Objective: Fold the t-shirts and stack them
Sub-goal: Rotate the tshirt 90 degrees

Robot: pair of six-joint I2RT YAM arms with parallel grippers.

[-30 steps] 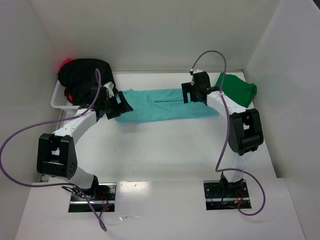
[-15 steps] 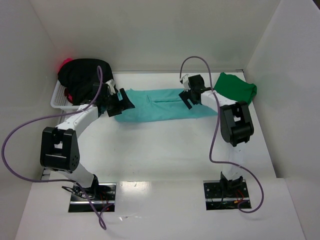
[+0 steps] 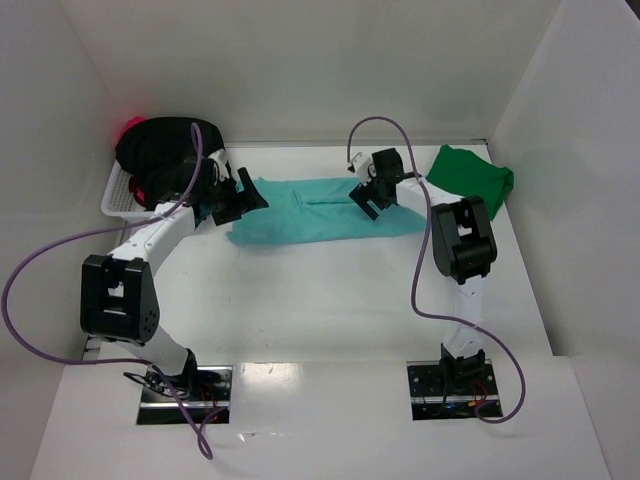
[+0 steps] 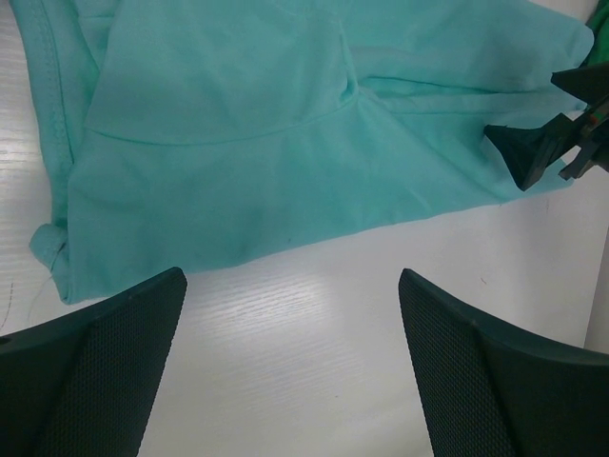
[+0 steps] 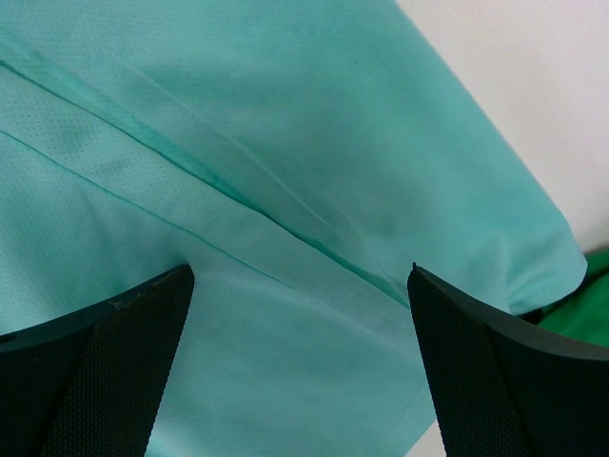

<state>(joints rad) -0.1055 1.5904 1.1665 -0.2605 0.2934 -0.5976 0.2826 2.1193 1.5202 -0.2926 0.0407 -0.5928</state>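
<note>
The two fingers (image 4: 105, 362) of the left gripper (image 4: 292, 278) stood wide apart, holding nothing, with only bare white table (image 4: 314, 381) between them. The near hem of the light teal t-shirt (image 4: 238, 143) lay just beyond their tips, not between them. In the top view this gripper hung at the shirt's left end, next to the white basket (image 3: 113, 203).

The right gripper (image 5: 300, 273) was also spread open and empty, its dark fingers (image 5: 504, 371) on either side of a stretch of teal cloth crossed by a seam. From the wrist view it could not be told whether the tips touched the fabric. From above, it sat over the shirt's far edge, right of the middle. Its fingertips also showed at the right edge of the left wrist view, at the shirt's near hem.

The teal shirt lay flat across the far half of the table as a long band running left to right between the two grippers, folded over itself along its length. The dark green t-shirt (image 3: 475, 178) lay folded at the far right, just beside the teal shirt's right end. At the far left, the black t-shirt (image 3: 165, 142) was heaped on the basket, and a bit of the red-pink t-shirt (image 3: 127, 128) showed behind it.
</note>
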